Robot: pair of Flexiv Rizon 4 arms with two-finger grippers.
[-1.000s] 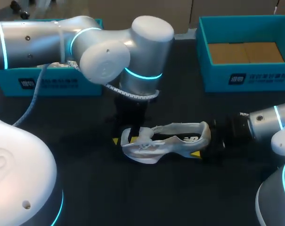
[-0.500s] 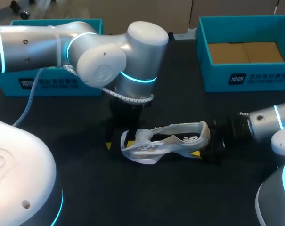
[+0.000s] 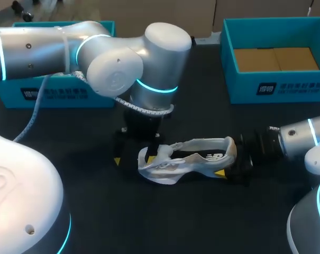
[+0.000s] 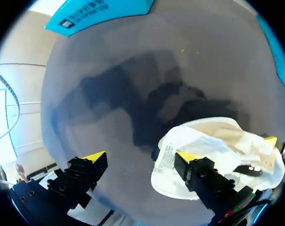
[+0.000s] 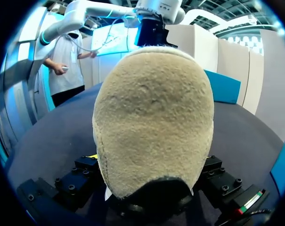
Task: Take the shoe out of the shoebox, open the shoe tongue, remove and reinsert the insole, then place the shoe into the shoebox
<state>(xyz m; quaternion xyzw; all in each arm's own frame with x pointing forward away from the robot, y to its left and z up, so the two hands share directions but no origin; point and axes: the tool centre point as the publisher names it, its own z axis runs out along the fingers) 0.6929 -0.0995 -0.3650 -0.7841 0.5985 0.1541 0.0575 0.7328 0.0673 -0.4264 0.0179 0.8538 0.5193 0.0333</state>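
Left fingers (image 4: 81,173) now wider apart by the shoe (image 3: 189,156) toe, right fingers (image 3: 219,173) clamped on its heel

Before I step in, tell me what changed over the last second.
The left tool spread its fingers wider at the toe of the shoe, the outer finger swinging out over the bare table. The shoe stayed where it lay, its heel clamped in the right tool.
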